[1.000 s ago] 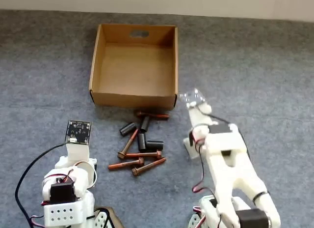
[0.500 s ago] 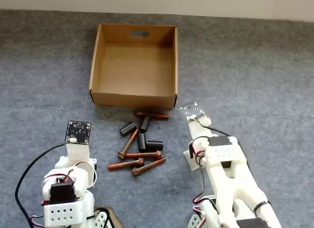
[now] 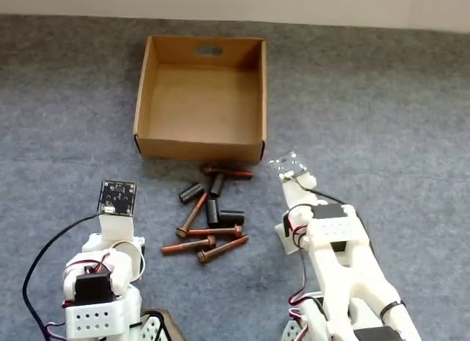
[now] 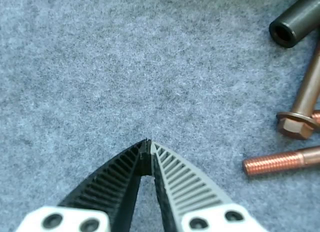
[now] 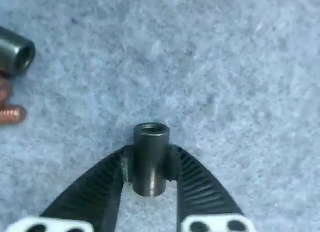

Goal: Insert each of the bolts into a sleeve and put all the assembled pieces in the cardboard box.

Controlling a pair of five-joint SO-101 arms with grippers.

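On a grey felt-covered bench (image 3: 396, 113), the right gripper (image 5: 149, 158) clamps a dark sleeve (image 5: 151, 142) around its middle, the sleeve's open threaded end pointing away from the wrist. It sits over bare felt just to the right of a loose heap of parts. That heap lies between the two arms and just before the near wall of the open box (image 3: 198, 106). It is made up of five copper-coloured bolts (image 3: 213, 230) and four more black sleeves (image 3: 212, 210), several touching or crossed, with one bolt lying close along the box wall. A cut-out (image 3: 208, 51) shows in the box's far wall, and its near wall stands between the heap and its bare cardboard floor. Seen from above, the right arm (image 3: 338, 245) covers its own gripper. The left arm (image 3: 99, 282) sits folded at the lower left of the high view, well apart from the box. The left gripper (image 4: 148, 147) has its tips pressed together with nothing between them, over bare felt near one of the sleeves and two bolts.
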